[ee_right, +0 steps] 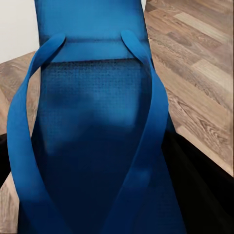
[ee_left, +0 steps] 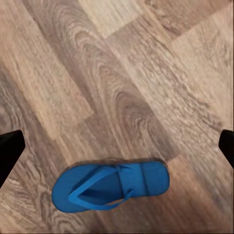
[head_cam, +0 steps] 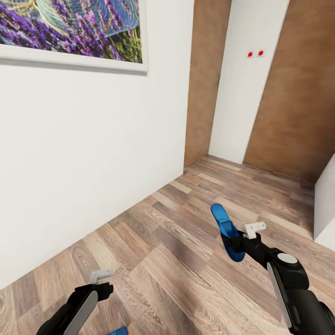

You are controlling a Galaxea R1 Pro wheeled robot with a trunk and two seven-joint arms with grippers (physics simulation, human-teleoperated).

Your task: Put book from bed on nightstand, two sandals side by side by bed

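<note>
My right gripper (head_cam: 236, 245) is shut on a bright blue sandal (head_cam: 223, 222), held above the wood-plank floor with its heel end pointing up and away. In the right wrist view this sandal (ee_right: 97, 122) is seen close up, its blue straps running toward the camera between the dark fingers (ee_right: 195, 185). The second blue sandal (ee_left: 112, 187) lies flat on the floor under my left gripper (ee_left: 117, 148), which hangs open above it and apart from it. A sliver of that sandal (head_cam: 118, 331) also shows beside my left gripper (head_cam: 95, 293). The book, the bed and the nightstand are out of view.
A white wall (head_cam: 93, 139) with a lavender picture (head_cam: 70, 28) runs close along the left. Brown wooden panels (head_cam: 298, 107) and a white wall strip (head_cam: 246, 83) close the far end. A white block (head_cam: 325, 204) juts in at the right edge. Plank floor (head_cam: 186, 242) lies ahead.
</note>
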